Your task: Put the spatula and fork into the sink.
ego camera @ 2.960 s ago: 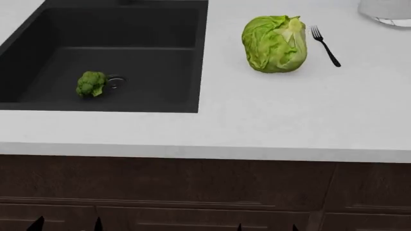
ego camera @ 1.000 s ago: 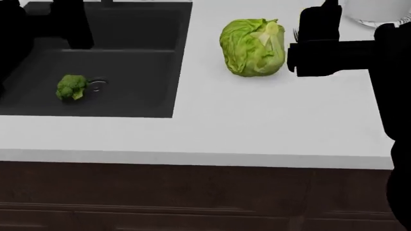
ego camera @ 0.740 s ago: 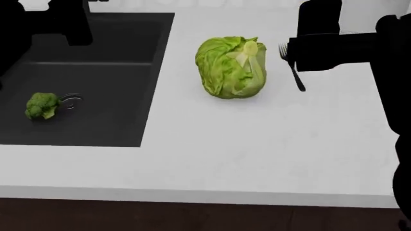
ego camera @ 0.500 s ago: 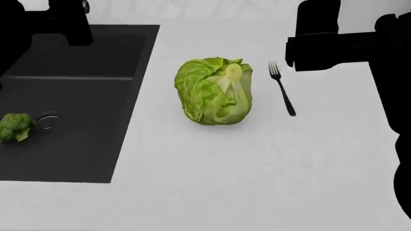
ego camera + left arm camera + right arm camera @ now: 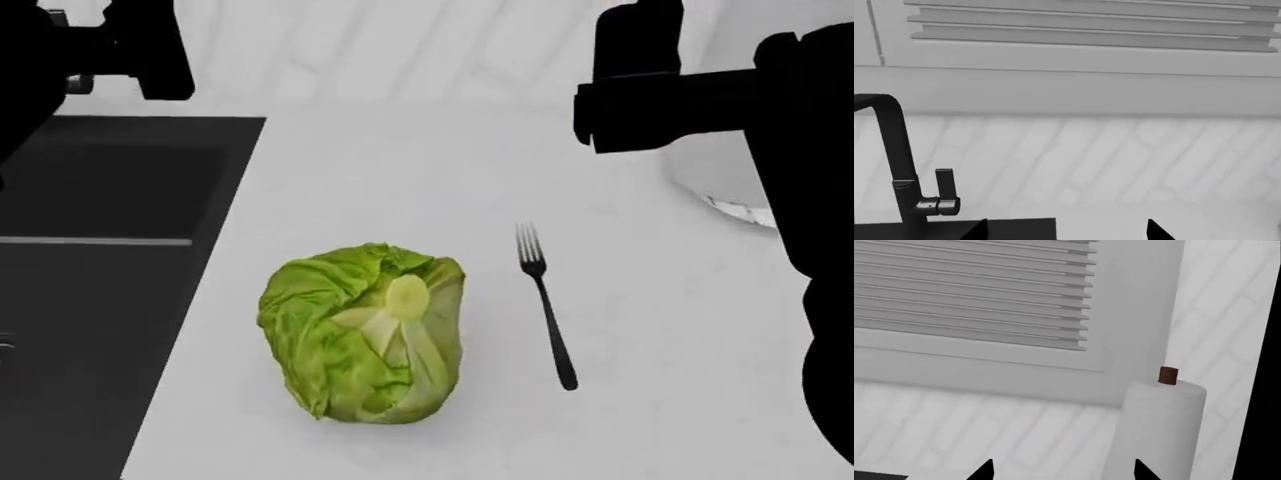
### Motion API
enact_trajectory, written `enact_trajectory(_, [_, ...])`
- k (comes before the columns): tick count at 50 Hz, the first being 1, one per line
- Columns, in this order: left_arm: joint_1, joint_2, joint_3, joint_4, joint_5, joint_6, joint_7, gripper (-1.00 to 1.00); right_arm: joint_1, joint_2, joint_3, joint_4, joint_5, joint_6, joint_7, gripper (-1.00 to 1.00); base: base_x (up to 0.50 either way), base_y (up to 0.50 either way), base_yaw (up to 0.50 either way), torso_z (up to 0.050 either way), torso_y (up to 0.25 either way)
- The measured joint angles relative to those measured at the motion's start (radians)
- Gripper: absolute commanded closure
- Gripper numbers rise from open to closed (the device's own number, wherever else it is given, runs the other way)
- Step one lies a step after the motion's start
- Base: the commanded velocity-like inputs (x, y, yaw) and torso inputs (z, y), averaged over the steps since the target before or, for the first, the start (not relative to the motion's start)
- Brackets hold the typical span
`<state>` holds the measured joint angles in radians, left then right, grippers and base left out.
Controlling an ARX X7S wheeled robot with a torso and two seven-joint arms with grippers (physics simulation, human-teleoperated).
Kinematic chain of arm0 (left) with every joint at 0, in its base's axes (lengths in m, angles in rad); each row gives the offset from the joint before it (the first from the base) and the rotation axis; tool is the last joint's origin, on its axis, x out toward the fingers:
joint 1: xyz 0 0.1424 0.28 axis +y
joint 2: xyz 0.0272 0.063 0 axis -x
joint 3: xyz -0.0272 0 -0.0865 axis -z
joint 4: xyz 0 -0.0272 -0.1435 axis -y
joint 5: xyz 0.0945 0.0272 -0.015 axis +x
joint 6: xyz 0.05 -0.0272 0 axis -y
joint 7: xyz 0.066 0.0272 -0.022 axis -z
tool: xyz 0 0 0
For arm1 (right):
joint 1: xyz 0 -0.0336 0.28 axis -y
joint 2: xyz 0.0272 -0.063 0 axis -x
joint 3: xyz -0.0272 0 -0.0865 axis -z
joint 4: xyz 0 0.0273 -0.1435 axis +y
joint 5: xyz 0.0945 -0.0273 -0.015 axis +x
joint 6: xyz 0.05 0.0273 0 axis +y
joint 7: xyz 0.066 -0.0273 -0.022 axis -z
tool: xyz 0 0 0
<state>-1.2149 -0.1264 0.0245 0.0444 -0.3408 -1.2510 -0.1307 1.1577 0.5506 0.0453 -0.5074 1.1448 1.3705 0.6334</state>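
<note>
Fork (image 5: 546,305) lies flat on the counter (image 5: 400,170) just beside the lettuce (image 5: 363,345), well apart from the sink (image 5: 120,250); likely light, stiff and slippery, best pinched mid-handle; both grippers' jaw state cannot be determined.

You will find no legible text, label, brand, number or sign in any view: the fork (image 5: 546,305), the sink (image 5: 94,260), the faucet (image 5: 904,170) and the paper-towel roll (image 5: 1154,435) all show plain, unmarked surfaces.
</note>
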Motion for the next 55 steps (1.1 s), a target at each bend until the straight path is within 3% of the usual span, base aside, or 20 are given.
enact_trajectory(9, [0.002, -0.004, -0.001, 0.008, -0.01, -0.005, -0.006, -1.0, -0.001, 0.002, -0.026, 0.006, -0.005, -0.016, -0.009, -1.0, 0.48, 0.0, 0.0, 0.0, 0.001])
enact_trajectory(25, [0.015, -0.017, -0.002, 0.021, -0.023, -0.008, -0.014, -1.0, 0.009, -0.007, -0.038, 0.038, 0.058, 0.034, 0.029, -1.0, 0.0, 0.0, 0.0, 0.0, 0.0])
enact_trajectory(36, [0.023, -0.027, -0.004, 0.014, -0.028, -0.001, -0.018, -1.0, 0.052, 0.01, -0.031, 0.202, 0.252, 0.128, 0.171, -1.0, 0.0, 0.0, 0.0, 0.0, 0.0])
enact_trajectory(55, [0.031, -0.043, -0.009, -0.001, -0.037, 0.01, -0.025, -1.0, 0.031, 0.093, -0.186, 0.429, 0.559, 0.147, 0.311, -1.0, 0.0, 0.0, 0.0, 0.0, 0.0])
